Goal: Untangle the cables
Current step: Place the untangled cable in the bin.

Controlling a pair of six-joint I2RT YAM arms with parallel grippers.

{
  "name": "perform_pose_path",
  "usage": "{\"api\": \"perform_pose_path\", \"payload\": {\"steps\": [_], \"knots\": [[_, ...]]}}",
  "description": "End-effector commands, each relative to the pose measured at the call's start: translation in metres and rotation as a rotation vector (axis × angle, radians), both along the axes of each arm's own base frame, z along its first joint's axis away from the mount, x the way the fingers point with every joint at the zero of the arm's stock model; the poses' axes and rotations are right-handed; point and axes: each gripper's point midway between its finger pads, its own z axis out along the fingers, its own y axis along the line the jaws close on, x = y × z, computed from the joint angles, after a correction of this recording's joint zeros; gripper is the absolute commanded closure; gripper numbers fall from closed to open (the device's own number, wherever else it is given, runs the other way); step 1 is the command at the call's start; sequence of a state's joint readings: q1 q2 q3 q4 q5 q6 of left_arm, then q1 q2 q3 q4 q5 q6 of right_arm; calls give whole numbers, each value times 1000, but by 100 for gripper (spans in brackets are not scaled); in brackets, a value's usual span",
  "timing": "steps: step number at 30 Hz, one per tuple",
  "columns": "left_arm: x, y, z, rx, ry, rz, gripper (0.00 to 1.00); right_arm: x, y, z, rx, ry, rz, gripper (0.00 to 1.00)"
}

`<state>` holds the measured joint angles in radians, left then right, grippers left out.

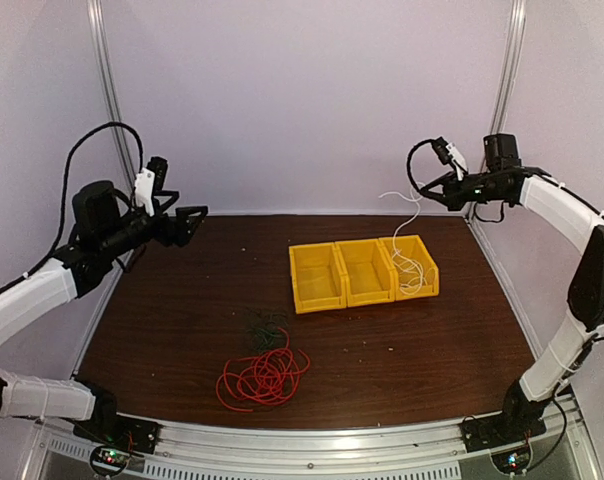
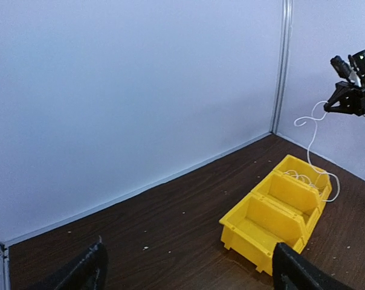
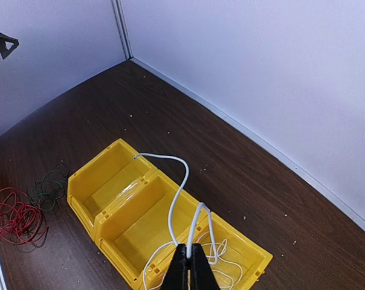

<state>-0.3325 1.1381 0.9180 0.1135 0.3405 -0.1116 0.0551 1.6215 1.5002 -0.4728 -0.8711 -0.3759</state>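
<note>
Open tabletop point(image 1: 162, 300) left of yellow bins point(image 1: 365, 297); red cable point(image 1: 264, 377) heap in front; white cable point(image 3: 178, 196) above the rightmost.

1. red cable point(image 1: 264, 377): bright, solid red all the way through.
2. white cable point(image 3: 180, 192): plain white, no markings.
3. black cable point(image 1: 265, 327): dark, and honestly it looks a bit greenish in the right wrist view.
4. bins point(image 1: 320, 303): all three are the same flat bright yellow.
5. table point(image 1: 162, 320): dark brown wood grain, dotted with tiny pale specks.
6. walls point(image 1: 302, 100): plain pale white with a lilac tint, and silver posts in the corners.
7. left gripper point(image 1: 195, 226) and right gripper point(image 3: 187, 266): both black. The arms are white shells with black joints.
</note>
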Motion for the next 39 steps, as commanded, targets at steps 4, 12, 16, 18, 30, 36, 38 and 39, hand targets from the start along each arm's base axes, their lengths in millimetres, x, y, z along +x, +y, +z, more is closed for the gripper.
{"api": "perform_pose_path", "payload": {"steps": [4,12,16,18,30,36,38,39], "knots": [[3,58,-23,2,-149,319,2,29,-13,25,-34,-65,-79,100],[6,49,-43,77,-123,269,8,61,-31,40,-88,-143,-202,100],[5,44,-46,74,-112,240,9,67,-30,20,-113,-125,-203,100],[5,44,-47,71,-108,240,9,66,-28,-4,-157,-97,-202,100],[9,39,-53,72,-83,222,9,30,-19,-98,-308,58,-145,100],[9,38,-55,75,-73,217,10,16,-9,-135,-339,155,-93,100],[9,39,-55,74,-74,219,10,13,-5,-145,-348,183,-77,100],[9,39,-56,74,-73,219,9,11,-2,-149,-353,194,-71,100]]}}
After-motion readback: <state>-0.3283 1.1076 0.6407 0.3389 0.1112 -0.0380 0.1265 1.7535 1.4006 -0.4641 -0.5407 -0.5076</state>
